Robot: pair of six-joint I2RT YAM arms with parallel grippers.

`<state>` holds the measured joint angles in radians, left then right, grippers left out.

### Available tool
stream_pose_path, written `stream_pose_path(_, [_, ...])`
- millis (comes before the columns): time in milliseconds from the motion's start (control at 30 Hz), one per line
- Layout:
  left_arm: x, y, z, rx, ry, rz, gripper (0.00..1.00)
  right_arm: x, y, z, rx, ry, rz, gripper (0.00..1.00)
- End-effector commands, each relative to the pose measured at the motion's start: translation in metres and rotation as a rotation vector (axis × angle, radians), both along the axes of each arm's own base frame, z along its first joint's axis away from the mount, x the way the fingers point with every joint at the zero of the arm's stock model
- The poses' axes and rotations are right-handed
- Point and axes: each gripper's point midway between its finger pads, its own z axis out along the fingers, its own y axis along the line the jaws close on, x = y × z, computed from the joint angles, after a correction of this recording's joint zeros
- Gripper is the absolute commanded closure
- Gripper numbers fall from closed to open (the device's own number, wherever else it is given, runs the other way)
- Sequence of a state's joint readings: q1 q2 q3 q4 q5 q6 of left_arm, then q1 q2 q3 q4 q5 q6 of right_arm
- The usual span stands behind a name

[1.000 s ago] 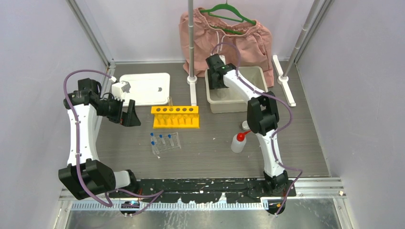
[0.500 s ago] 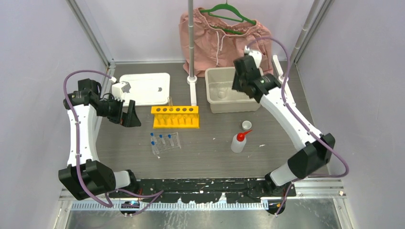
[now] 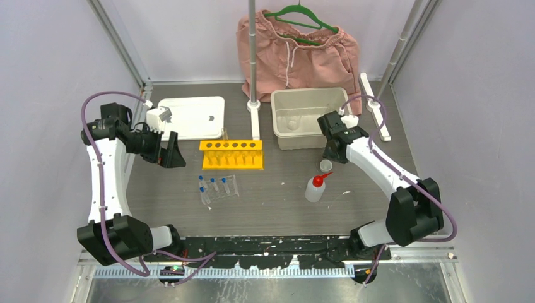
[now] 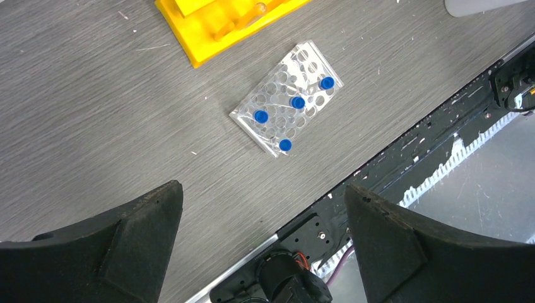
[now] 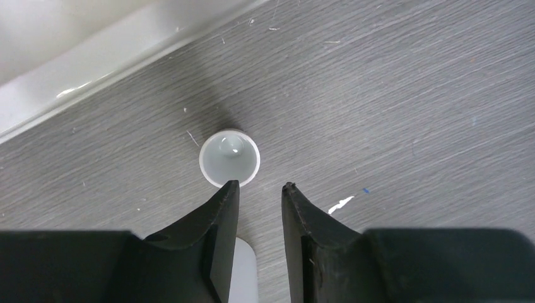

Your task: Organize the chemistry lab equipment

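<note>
Grey wood-grain surface (image 3: 277, 202), pale walls (image 3: 50, 63) around. Small clear beaker (image 5: 229, 158) stands just beyond the right claw (image 5: 258, 189), narrowly parted and seemingly above it. Left claw (image 4: 262, 189), spread wide, hangs over the clear plastic tray (image 4: 287, 107).

The top edge is cutting off most of the yellow holed test-tube rack (image 4: 214, 28) in the left wrist view. The right gripper (image 5: 260, 187) is hiding nearly all of the white squeeze bottle (image 5: 246, 271).

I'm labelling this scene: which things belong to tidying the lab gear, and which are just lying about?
Job:
yellow rack
blue-capped tubes
tub
small beaker
squeeze bottle

Lying about:
pink shorts
metal pole
</note>
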<state>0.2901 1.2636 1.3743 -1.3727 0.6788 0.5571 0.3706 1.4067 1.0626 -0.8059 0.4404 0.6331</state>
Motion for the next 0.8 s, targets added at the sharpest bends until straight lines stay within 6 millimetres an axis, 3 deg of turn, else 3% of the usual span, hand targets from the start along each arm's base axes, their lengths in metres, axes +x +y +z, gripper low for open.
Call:
stream_pose_path(0, [-0.002, -0.001, 0.014, -0.001, -0.039, -0.006, 0.00, 0.017, 0.005, -0.004, 0.056, -0.070, -0.047, 0.64])
stream_pose_path(367, [-0.002, 0.001, 0.015, 0.017, -0.043, -0.009, 0.00, 0.026, 0.006, -0.054, 0.060, -0.001, -0.065, 0.68])
stream_pose_path(600, [0.000, 0.002, 0.013, 0.014, -0.037, -0.010, 0.00, 0.016, 0.004, -0.078, 0.063, 0.056, -0.073, 0.71])
stream_pose_path(667, [0.001, 0.002, 0.013, 0.011, -0.036, -0.011, 0.00, 0.013, 0.003, -0.080, 0.061, 0.060, -0.074, 0.74])
stream_pose_path(767, [0.001, 0.001, 0.011, 0.008, -0.033, -0.011, 0.00, 0.011, 0.002, -0.074, 0.066, 0.047, -0.072, 0.89])
